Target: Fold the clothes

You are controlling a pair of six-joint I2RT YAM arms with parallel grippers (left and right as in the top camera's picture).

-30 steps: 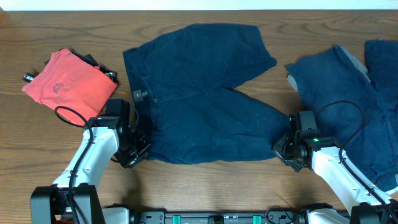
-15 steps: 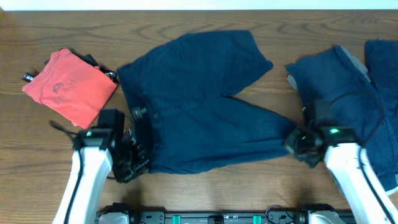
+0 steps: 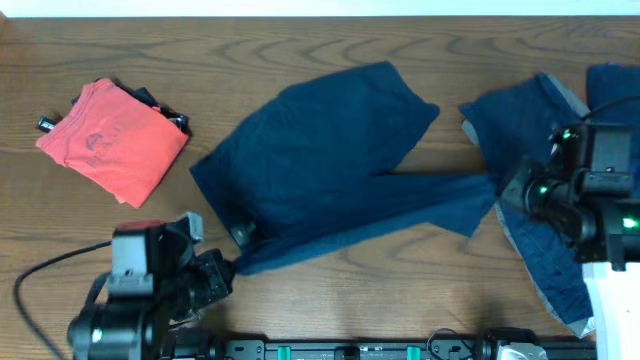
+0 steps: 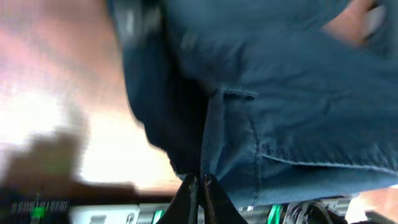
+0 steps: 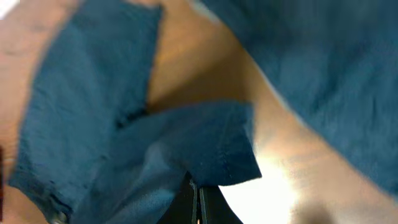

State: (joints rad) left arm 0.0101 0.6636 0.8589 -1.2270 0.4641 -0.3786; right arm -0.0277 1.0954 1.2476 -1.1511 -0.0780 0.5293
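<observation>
At the near edge of the wooden table (image 3: 300, 35), the left gripper (image 4: 200, 188) has its fingers pressed together on the waist corner of the navy shorts (image 3: 320, 160). A small button (image 3: 241, 234) sits just beside that grip. To the right and slightly farther back, the right gripper (image 5: 197, 194) is pinched closed on the hem of one leg. The near edge of the shorts runs in a stretched line between the two grips. The rest of the shorts spreads away toward mid-table, with the other leg pointing to the far right.

Beyond the right gripper lies a second navy garment (image 3: 520, 125) with grey lining (image 3: 572, 95) showing at its edge. Another navy piece (image 3: 615, 85) lies at the far right corner. Well apart on the far left rests a folded orange-red shirt (image 3: 110, 140).
</observation>
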